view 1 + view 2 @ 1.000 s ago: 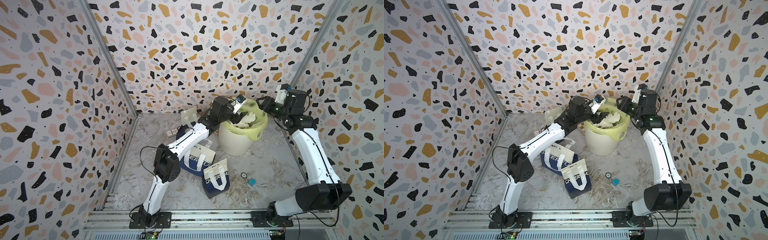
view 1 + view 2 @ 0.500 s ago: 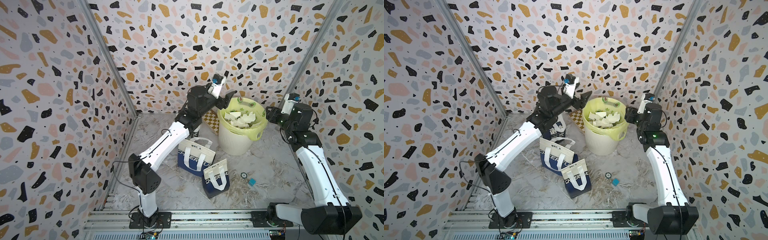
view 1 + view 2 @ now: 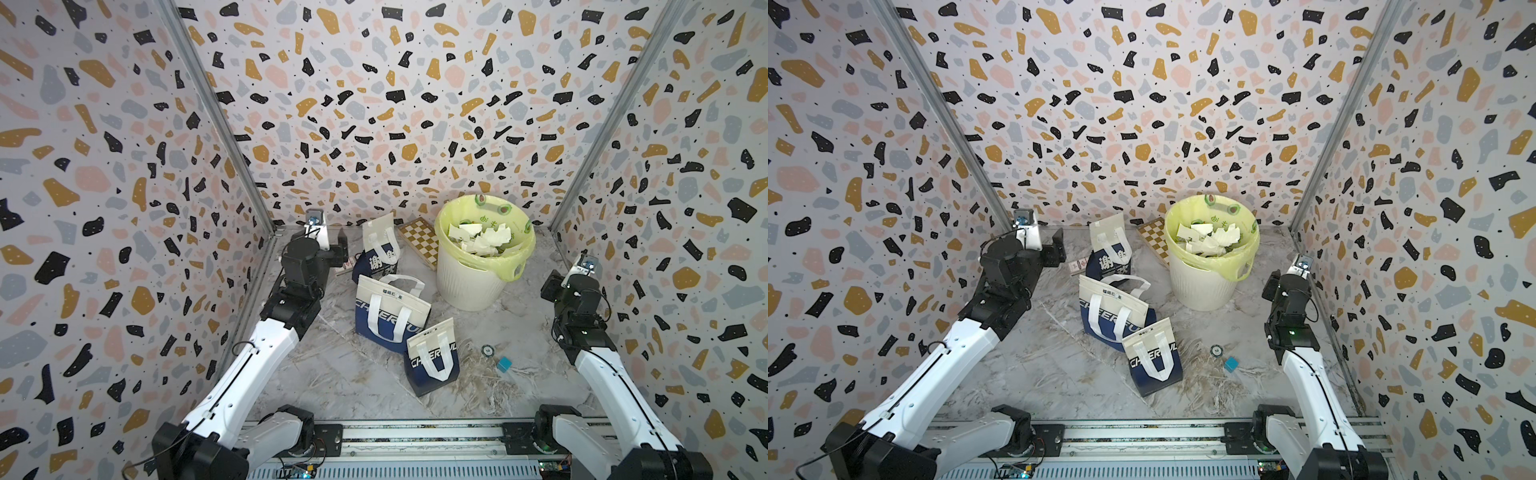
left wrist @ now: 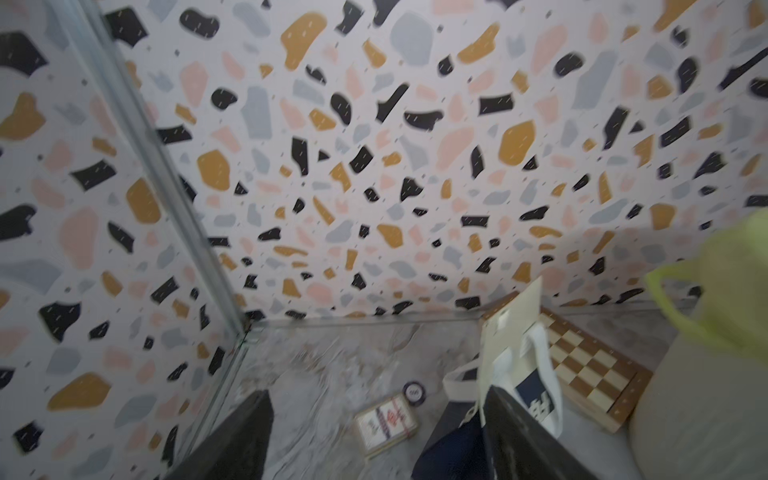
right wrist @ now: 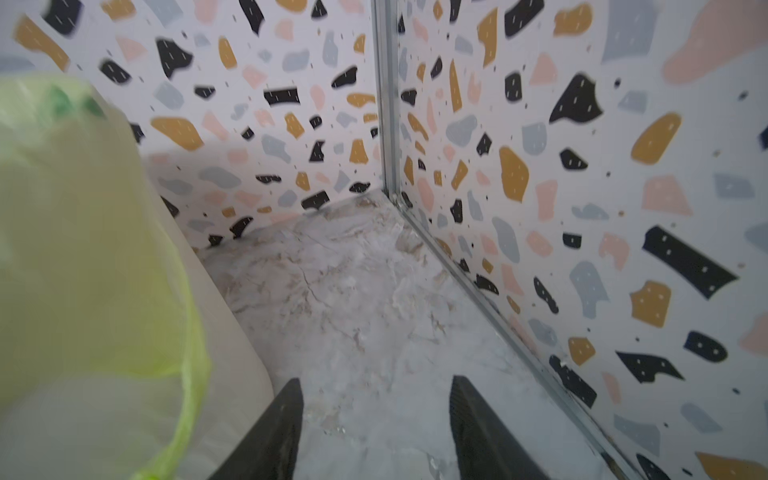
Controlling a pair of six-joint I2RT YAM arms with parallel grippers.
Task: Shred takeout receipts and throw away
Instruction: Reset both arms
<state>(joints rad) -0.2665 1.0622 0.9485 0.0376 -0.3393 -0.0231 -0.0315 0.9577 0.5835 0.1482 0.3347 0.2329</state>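
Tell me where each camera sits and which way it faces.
Top views: high over the front rail, looking down at the bin, bags and both arms.
Left wrist: faces the far left corner, chessboard and a bag; the open left gripper shows.
Right wrist: faces the far right corner beside the bin; the open right gripper shows.
Shared: every view shows the bin.

The wall of the bin hides all receipt scraps under the top layer. The chessboard is partly covered by the bin and the far tote bag. Both wrist views are blurred and cut off the bin at the edge (the card cannot be read). The print of the round token is too small to tell.
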